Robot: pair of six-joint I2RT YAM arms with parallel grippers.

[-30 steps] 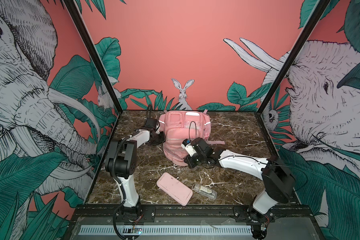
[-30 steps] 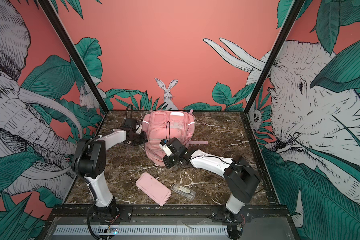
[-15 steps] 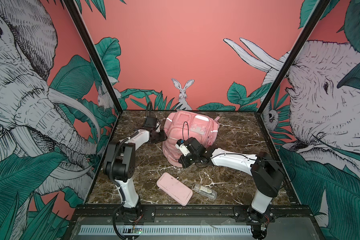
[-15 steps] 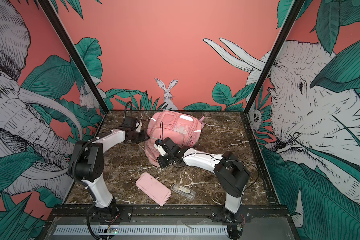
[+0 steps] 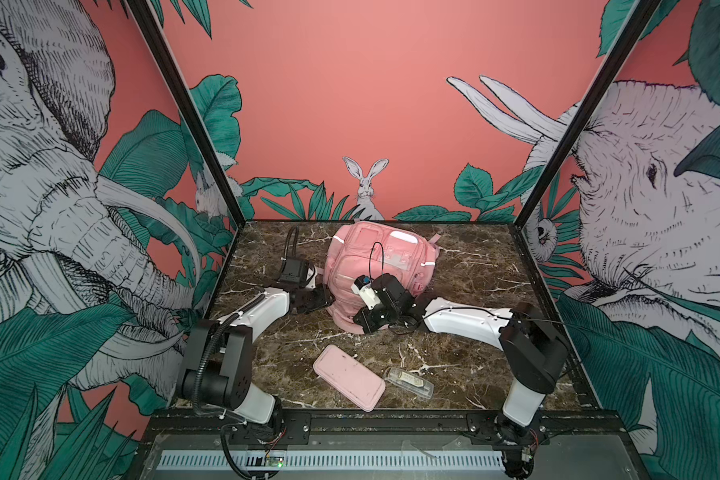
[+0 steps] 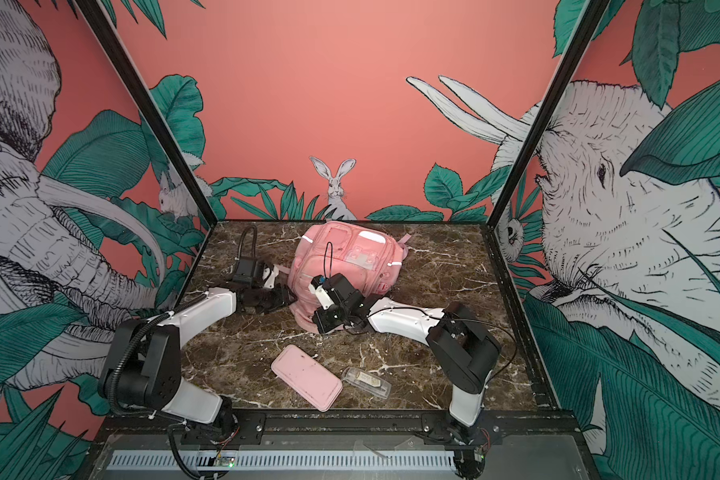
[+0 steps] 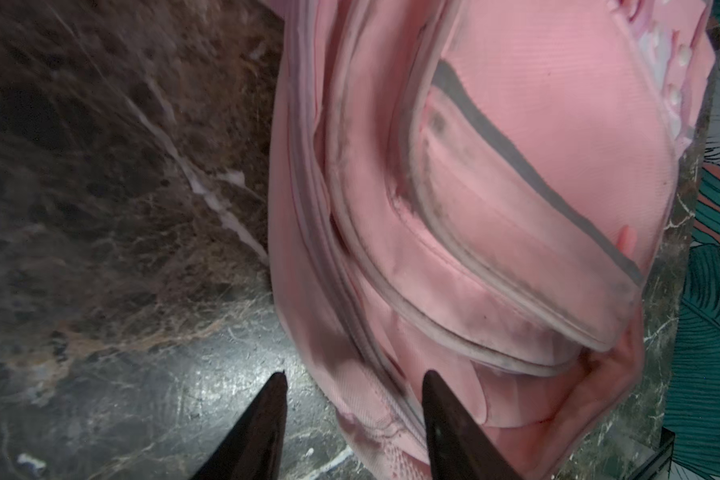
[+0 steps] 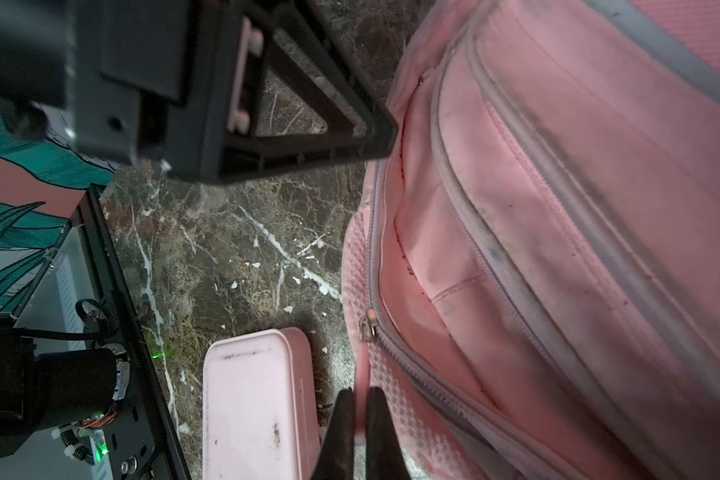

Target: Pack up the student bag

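Observation:
The student bag (image 5: 385, 255) (image 6: 346, 257) lies at the back middle of the marble table, pockets up. My left gripper (image 5: 324, 300) (image 6: 287, 296) is at its left side. In the left wrist view this gripper (image 7: 354, 374) is open, and the bag's (image 7: 516, 174) edge seam lies loosely between the jaws. My right gripper (image 5: 362, 325) (image 6: 320, 326) is at the bag's near end. In the right wrist view it (image 8: 361, 392) is shut on the pink pull strip (image 8: 362, 361) of a zip slider (image 8: 368, 328) on the bag (image 8: 558, 216).
A flat pink pencil pouch (image 5: 348, 377) (image 6: 306, 377) (image 8: 258, 399) lies near the front edge. A small clear case (image 5: 408, 382) (image 6: 366, 381) is beside it on the right. Both arms' bases stand at the front corners, and the walls close in the table's sides.
My left gripper has opened and let go of the bag's side. The right gripper, still shut on the pull, has moved left, and the bag has turned and slumped.

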